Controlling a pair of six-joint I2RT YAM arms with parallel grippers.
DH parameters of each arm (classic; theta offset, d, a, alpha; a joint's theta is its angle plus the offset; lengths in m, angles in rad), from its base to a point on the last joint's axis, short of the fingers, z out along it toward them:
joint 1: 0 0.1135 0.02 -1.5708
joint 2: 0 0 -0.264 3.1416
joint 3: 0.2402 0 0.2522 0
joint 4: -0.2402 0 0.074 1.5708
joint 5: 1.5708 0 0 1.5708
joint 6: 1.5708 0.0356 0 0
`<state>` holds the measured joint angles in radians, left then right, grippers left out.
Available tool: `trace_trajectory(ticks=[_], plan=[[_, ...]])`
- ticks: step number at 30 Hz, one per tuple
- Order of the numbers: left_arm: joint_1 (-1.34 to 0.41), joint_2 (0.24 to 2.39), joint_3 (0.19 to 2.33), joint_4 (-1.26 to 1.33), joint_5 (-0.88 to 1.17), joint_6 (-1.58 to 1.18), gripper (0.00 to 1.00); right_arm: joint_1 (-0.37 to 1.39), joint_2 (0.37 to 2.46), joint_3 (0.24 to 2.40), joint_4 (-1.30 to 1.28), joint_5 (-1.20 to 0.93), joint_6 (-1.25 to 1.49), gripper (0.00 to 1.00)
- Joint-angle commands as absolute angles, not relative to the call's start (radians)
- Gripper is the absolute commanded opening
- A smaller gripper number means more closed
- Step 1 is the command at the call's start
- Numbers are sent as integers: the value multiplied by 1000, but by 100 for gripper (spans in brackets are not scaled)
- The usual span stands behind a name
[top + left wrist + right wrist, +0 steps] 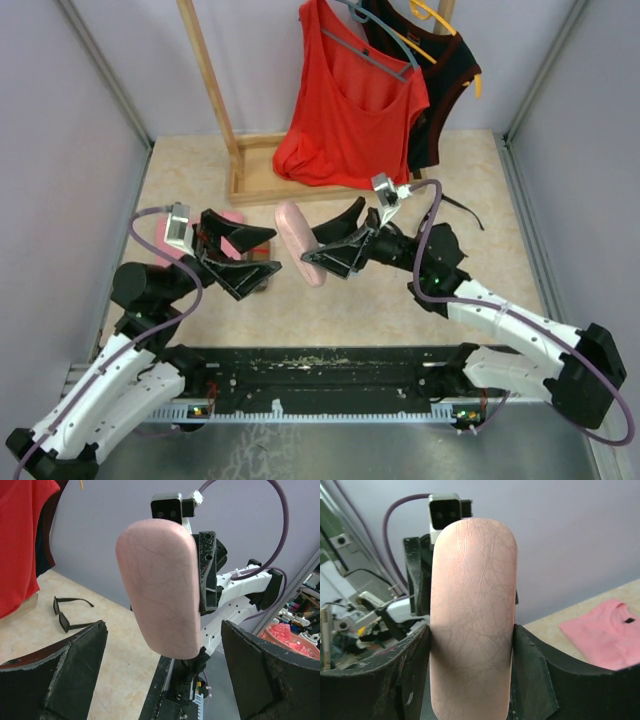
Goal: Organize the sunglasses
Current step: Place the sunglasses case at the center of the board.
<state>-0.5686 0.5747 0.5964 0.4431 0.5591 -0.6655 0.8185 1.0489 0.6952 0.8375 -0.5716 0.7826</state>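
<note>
While both arms reach toward the middle of the table, the right gripper (471, 630) pinches an oblong pink case (472, 575) across its width. One black finger presses against each long side, and the case hangs clear of the table, tilted. The left gripper (164, 625) faces the case from the left with its jaws spread wide and nothing in them. A gap shows between each of its fingers and the case.

A pair of black sunglasses (64, 622) lies on the beige table (350, 300), on the right half just beyond the right arm. Its thin arms are unfolded, and it is well apart from both grippers. A flat pink cloth (600, 632) lies on the left side of the table, by the left arm. At the far edge stands a wooden rack (215, 90), with a red top (350, 110) and a black garment (450, 70) on hangers beside it.
</note>
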Motion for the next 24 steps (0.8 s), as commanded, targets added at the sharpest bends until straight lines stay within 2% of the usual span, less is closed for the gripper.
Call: trace_trajectory(ticks=[1,6,10,13,24], plan=[[-565,567,694,345,493,-607,100,830,959,827,546,-414,517,0],[-565,538,792,-85,160,-514,100,833,969,1005,-112,-80,257,0],[-565,555,818,-256,30,-500,100,870,1089,1068,-449,167,253,0],[-565,577,789,-297,11,-513,99,925,1147,1012,-512,317,353,0],[-565,667,740,-368,-43,-564,96,992,1321,787,-321,418,714,0]])
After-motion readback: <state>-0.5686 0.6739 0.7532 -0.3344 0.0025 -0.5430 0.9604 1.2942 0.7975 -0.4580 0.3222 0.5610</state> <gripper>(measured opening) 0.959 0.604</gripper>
